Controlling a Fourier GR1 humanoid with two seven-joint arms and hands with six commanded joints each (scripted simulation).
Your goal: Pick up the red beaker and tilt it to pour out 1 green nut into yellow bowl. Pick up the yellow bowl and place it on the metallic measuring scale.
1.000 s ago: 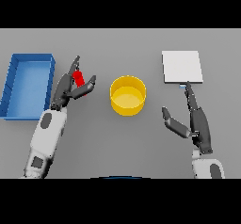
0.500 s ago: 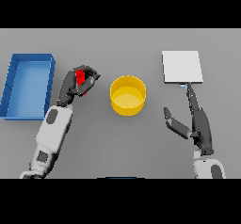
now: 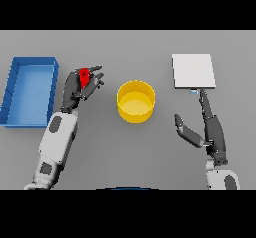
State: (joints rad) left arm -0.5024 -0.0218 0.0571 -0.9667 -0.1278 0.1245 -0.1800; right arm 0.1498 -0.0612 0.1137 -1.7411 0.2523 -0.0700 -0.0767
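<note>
- Since a moment ago, we are seeing our left hand closing in tighter around the red beaker, which is still upright.
- We are gripping the red beaker with the fingers and thumb curled round it, so only a small red patch is showing between them.
- We are holding that beaker above the grey table, between the blue bin on our left and the yellow bowl, near the bowl but clearly apart from it.
- We are finding the yellow bowl sitting upright in the middle of the table, its inside looking plain yellow; we cannot tell whether any nut is lying in it.
- We are keeping our right hand low on the right side, fingers straight and thumb spread wide, holding nothing.
- We are seeing that hand's fingertips pointing up at the metallic measuring scale, reaching just beside its near edge.
- We are noting the scale lying flat and well apart from the bowl.
</note>
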